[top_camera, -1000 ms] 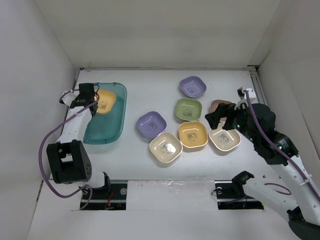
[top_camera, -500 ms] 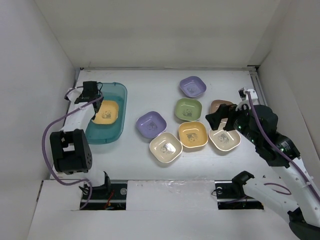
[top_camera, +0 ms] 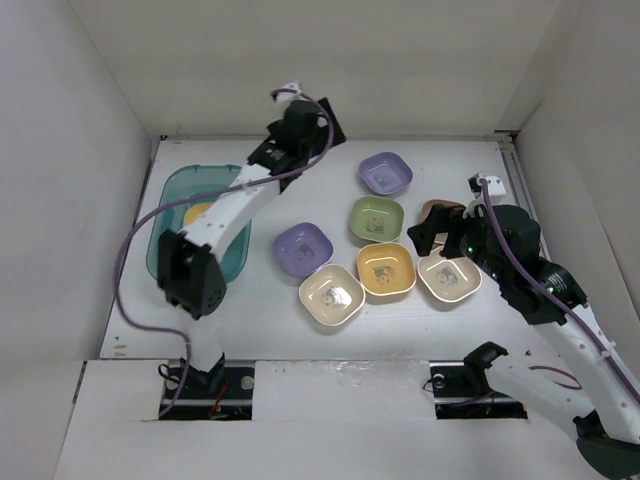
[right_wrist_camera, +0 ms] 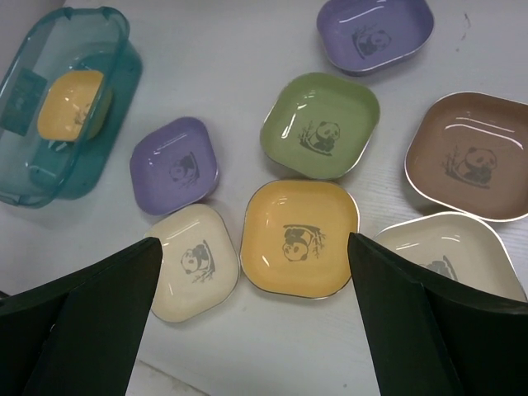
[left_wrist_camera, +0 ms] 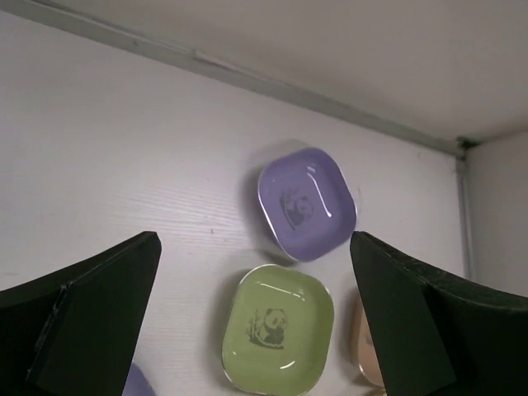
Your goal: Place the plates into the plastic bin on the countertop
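A translucent teal plastic bin (top_camera: 232,255) (right_wrist_camera: 115,82) lies at the left of the white countertop (top_camera: 300,190), with one yellow plate (top_camera: 197,213) (right_wrist_camera: 73,103) inside. Several plates sit in a cluster on the right: purple (top_camera: 386,173) (left_wrist_camera: 307,203), green (top_camera: 377,219) (left_wrist_camera: 279,328), brown (top_camera: 440,212) (right_wrist_camera: 470,157), a second purple (top_camera: 302,247), yellow-orange (top_camera: 386,269) (right_wrist_camera: 300,237), and two cream (top_camera: 331,296) (top_camera: 449,278). My left gripper (top_camera: 318,135) (left_wrist_camera: 257,318) hangs open and empty near the back wall, high over the countertop left of the far plates. My right gripper (top_camera: 440,235) (right_wrist_camera: 252,322) hovers open above the yellow-orange and cream plates.
White walls close the countertop at the back and both sides. A metal rail (top_camera: 512,165) runs along the right edge. The left arm stretches across the bin's right rim towards the back. Both arm bases (top_camera: 210,375) sit at the near edge.
My left gripper opened and let the yellow plate drop into the bin. The left arm then swung from the bin to the back centre. The right arm barely shifted.
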